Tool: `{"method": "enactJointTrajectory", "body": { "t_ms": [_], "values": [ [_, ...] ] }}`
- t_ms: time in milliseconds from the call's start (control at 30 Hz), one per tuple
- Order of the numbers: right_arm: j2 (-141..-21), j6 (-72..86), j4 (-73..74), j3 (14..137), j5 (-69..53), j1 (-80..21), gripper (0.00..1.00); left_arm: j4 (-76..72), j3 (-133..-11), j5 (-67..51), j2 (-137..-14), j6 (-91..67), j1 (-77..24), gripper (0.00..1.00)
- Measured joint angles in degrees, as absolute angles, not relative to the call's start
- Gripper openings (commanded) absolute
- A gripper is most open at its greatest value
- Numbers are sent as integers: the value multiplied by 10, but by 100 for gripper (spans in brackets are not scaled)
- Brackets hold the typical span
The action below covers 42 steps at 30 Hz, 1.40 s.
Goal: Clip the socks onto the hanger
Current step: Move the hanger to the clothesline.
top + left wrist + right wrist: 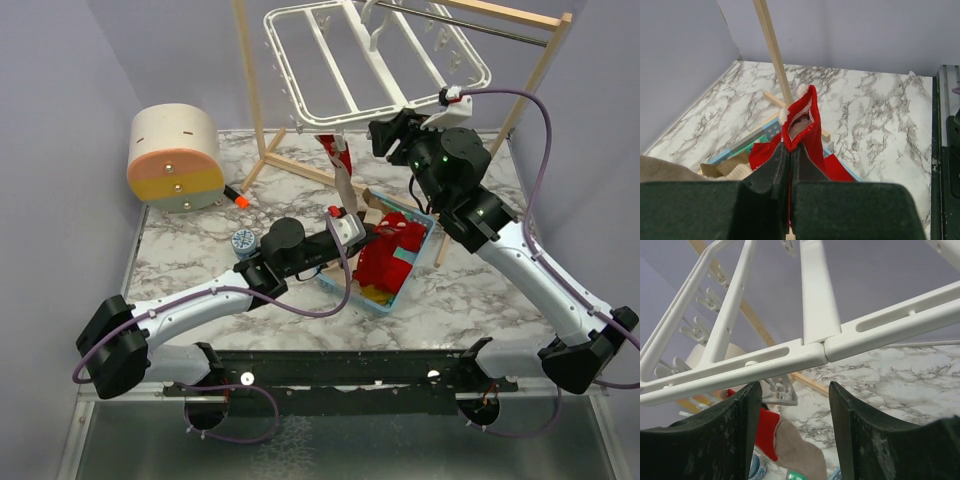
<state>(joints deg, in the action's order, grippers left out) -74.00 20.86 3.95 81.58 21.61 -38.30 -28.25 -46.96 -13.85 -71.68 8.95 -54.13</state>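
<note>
The white hanger (pixel 372 62) hangs from the wooden stand at the back. My left gripper (pixel 345 213) is shut on a red sock with white trim and holds it over the basket, well below the hanger. In the left wrist view the jaws (pixel 790 148) pinch the sock's red cloth (pixel 805 122). My right gripper (pixel 386 136) is open at the hanger's front bar (pixel 790 357), with a small clip (pixel 781 393) beyond its fingertips and a red and beige sock (pixel 792 452) just below. I cannot tell whether the clip touches the sock. More red socks (pixel 392 255) lie in the basket.
A light-blue basket (pixel 346 291) stands mid-table. The wooden stand (pixel 256 100) straddles the back, with a foot on the marble top (pixel 300 170). A round beige, orange and yellow drum (pixel 175 158) sits back left, with an orange-tipped pen (pixel 236 197) and a small patterned cup (pixel 243 240) nearby.
</note>
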Motion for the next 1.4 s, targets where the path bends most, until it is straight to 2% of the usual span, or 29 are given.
{"method": "enactJointTrajectory", "body": {
  "t_ms": [333, 767, 967, 1100, 1400],
  "values": [
    [-718, 185, 57, 813, 218, -383, 74, -286, -463, -135, -703, 95, -541, 0],
    [-587, 101, 122, 793, 238, -383, 77, -286, -451, -124, -685, 105, -541, 0],
    [-602, 89, 156, 802, 233, -383, 77, -286, -445, -119, -676, 107, -541, 0],
    [-600, 95, 168, 801, 209, -383, 71, -286, -433, -110, -660, 110, -541, 0],
    [-653, 136, 217, 843, 188, -383, 72, -287, -419, -88, -638, 119, -541, 0]
  ]
}}
